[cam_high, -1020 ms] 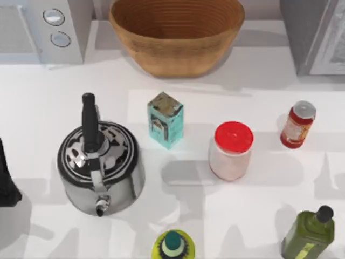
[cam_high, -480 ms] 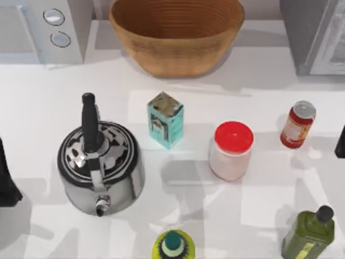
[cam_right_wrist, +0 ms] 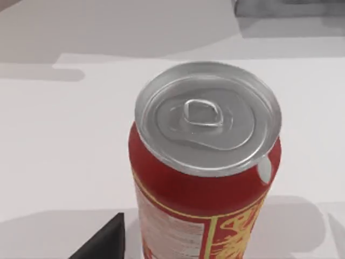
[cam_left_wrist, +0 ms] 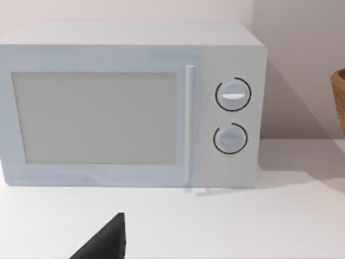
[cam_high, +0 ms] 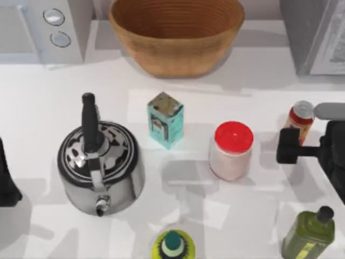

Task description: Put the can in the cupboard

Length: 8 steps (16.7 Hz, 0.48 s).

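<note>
The can (cam_high: 299, 120) stands upright on the white bench (cam_high: 43, 108) at the right side, at about 3 o'clock from the red-lidded jar (cam_high: 232, 150) and apart from it. In the right wrist view the can (cam_right_wrist: 207, 167) is close up: a silver top with a pull tab, a red body, a pale label panel with tiny print and a gold ornamental pattern, none of it readable.

The right arm reaches in from the right edge of the top view, its dark wrist lying level over the bench. The right pincer (cam_high: 289, 147) sits just at 6 o'clock of the can, partly covering its lower half; whether it touches the can, and how far it is spread, I cannot tell.

The left pincer (cam_high: 6, 181) is parked at the left edge, at 9 o'clock from the kettle (cam_high: 99, 164); its spread I cannot tell either. It faces the microwave (cam_left_wrist: 132, 105), which has two round dials and no readable marks.

The teal carton (cam_high: 165, 119) carries a printed picture, its wording too small to read.
</note>
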Each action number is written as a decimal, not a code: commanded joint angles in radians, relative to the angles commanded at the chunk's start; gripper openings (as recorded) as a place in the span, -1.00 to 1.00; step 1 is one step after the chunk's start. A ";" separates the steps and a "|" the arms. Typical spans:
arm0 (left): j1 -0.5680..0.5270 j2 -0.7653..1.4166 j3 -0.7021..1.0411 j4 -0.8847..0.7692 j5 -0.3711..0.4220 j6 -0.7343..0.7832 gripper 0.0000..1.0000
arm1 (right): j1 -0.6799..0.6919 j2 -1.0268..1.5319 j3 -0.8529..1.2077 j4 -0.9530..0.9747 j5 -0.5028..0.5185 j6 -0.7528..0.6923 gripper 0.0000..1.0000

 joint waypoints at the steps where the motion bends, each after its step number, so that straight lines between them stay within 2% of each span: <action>1: 0.000 0.000 0.000 0.000 0.000 0.000 1.00 | 0.019 0.034 0.010 0.019 0.006 0.007 1.00; 8: 0.000 0.000 0.000 0.000 0.000 0.000 1.00 | 0.046 0.078 0.016 0.041 0.011 0.014 1.00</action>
